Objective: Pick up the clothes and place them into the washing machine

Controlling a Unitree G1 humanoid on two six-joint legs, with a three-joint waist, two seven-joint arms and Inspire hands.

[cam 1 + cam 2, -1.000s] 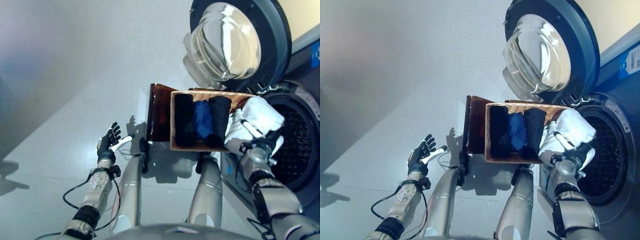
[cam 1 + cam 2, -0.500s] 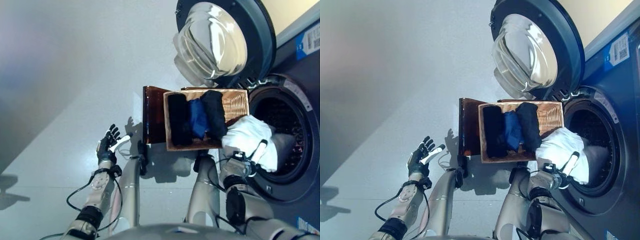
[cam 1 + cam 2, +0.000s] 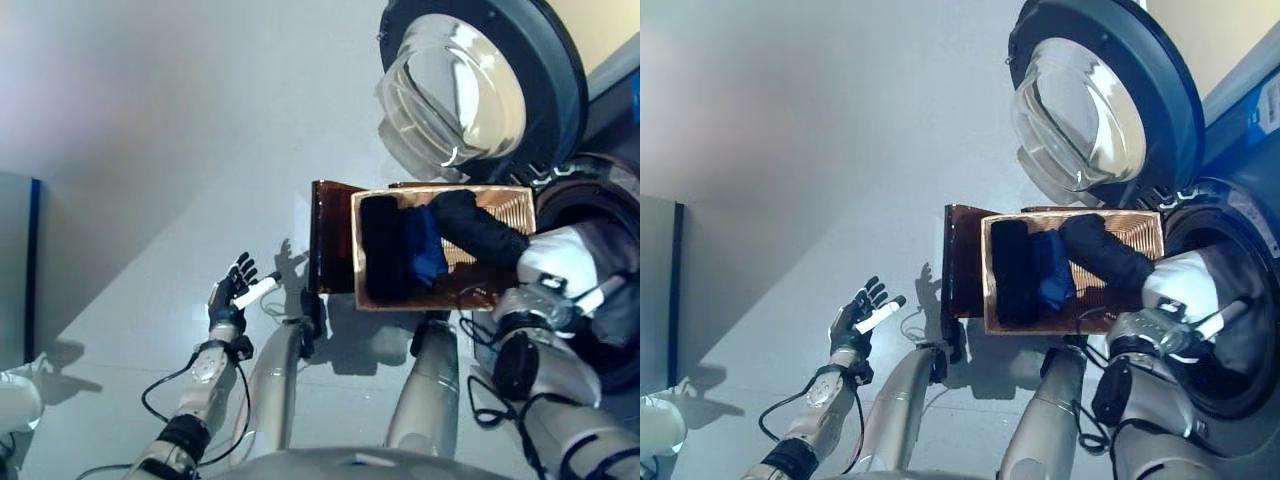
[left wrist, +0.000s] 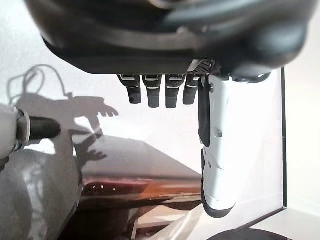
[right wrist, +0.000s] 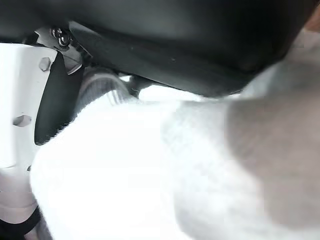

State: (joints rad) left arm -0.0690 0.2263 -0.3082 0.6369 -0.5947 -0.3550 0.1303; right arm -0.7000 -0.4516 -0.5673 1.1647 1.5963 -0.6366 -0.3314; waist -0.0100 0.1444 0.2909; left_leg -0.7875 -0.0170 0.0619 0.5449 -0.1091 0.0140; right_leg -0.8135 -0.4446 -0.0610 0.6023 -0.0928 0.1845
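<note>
Right now the right hand [image 3: 545, 305], at the frame's right edge, is grasping a white garment [image 3: 553, 262] bunched against the washing machine's [image 3: 1240, 150] open drum mouth; the right wrist view shows cloth [image 5: 150, 170] pressed under the palm beside the white-covered thumb. Its long axis cannot be told. Centre frame, a wicker basket [image 3: 515, 205] holds dark clothes [image 3: 385, 250] and a blue piece [image 3: 425, 250], lying lengthwise top to bottom. Lower left, the left hand [image 3: 232, 290] hangs relaxed, fingers spread, holding nothing above the floor [image 3: 150, 150].
</note>
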